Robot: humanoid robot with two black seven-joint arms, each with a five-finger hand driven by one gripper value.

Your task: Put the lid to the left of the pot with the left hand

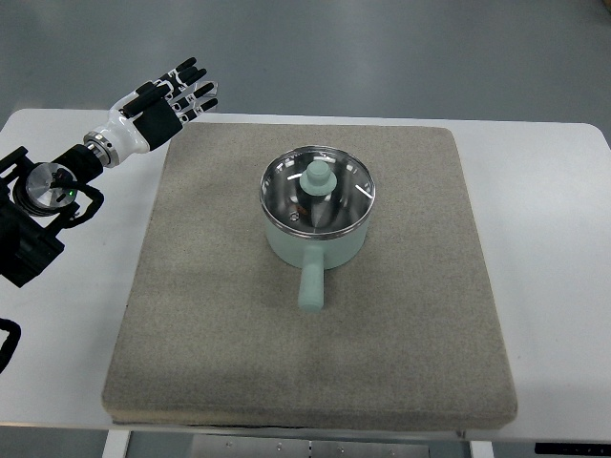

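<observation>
A pale green pot (316, 242) stands near the middle of the mat, its handle pointing toward the near edge. The glass lid (334, 181) with a steel rim and a pale green knob (319, 177) sits on top of the pot. My left hand (177, 93) hovers over the mat's far left corner, well left of and beyond the pot. Its fingers are spread and hold nothing. The left arm comes in from the left edge. The right arm is out of view.
A grey-brown mat (220, 334) covers most of the white table (554, 277). Grey floor lies beyond the table's far edge. Black arm hardware (29, 239) sits at the left edge.
</observation>
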